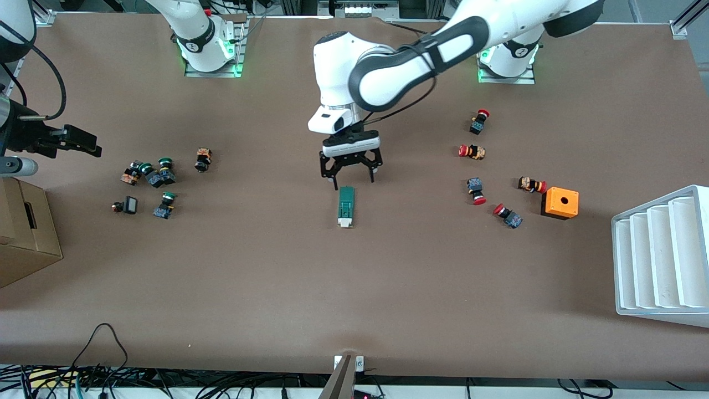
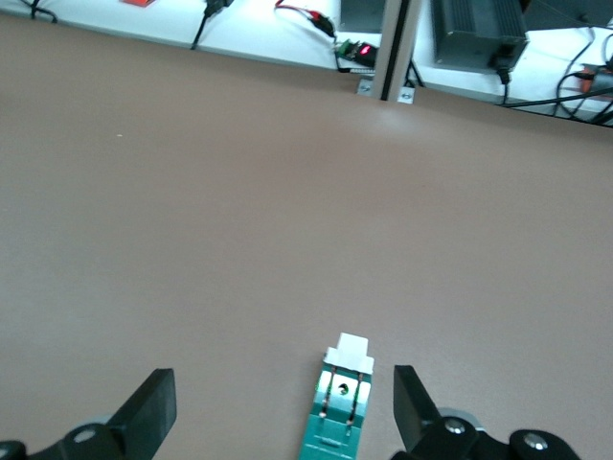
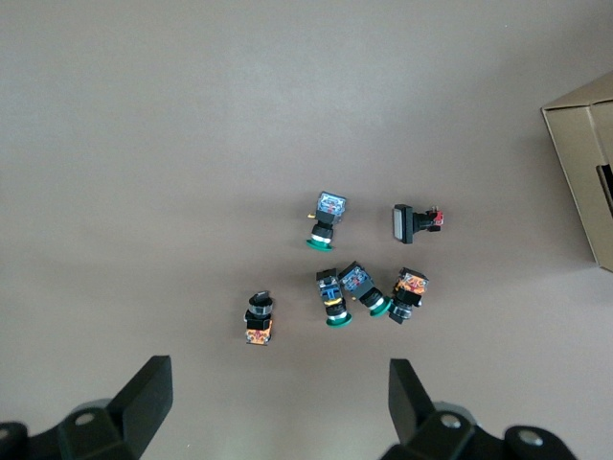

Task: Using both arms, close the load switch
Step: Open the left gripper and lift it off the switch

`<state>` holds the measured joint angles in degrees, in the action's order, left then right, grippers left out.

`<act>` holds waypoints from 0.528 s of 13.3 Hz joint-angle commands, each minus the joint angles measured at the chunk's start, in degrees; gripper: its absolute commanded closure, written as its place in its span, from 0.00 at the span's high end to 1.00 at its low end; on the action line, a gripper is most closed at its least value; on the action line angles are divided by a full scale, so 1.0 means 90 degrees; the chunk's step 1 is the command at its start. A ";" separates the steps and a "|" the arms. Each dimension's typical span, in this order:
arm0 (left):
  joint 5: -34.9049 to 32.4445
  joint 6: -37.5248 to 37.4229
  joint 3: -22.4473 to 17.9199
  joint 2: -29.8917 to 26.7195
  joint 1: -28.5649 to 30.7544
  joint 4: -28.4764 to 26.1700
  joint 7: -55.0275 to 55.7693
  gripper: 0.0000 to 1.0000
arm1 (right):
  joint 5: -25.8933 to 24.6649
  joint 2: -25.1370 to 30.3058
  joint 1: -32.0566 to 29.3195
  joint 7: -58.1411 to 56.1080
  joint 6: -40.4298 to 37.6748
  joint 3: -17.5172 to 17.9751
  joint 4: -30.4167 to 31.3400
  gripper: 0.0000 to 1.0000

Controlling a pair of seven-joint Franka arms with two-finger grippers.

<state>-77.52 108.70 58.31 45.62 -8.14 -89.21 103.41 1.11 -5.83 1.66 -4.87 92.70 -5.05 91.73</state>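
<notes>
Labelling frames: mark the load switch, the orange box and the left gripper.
load switch [image 1: 347, 206]: front view, middle of its green body.
orange box [image 1: 560, 203]: front view, top face beside the hole.
left gripper [image 1: 350, 175]: front view, midway between its open fingertips.

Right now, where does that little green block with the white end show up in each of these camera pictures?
Front view: the load switch lies mid-table, just below the open left gripper.
Left wrist view: at the bottom edge, between the left gripper's fingers.
Right wrist view: not in it.
Shared landmark: the left gripper.
</notes>
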 commanded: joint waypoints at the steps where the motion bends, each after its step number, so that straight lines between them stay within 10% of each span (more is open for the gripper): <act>1: 0.0952 -0.0601 0.0443 -0.0020 0.0308 0.0612 -0.1105 1.00 | -0.0210 -0.0222 0.0011 -0.0035 -0.0095 0.0043 -0.0446 1.00; 7: 0.2595 -0.2290 0.1468 -0.0020 0.1361 0.2058 -0.3839 1.00 | -0.0240 -0.0182 0.0011 -0.0103 -0.0164 0.0063 -0.0729 1.00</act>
<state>-58.45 93.51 68.27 44.83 1.44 -76.05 77.56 0.07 -6.98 1.75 -4.91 92.14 -4.77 86.72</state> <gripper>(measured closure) 0.000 0.000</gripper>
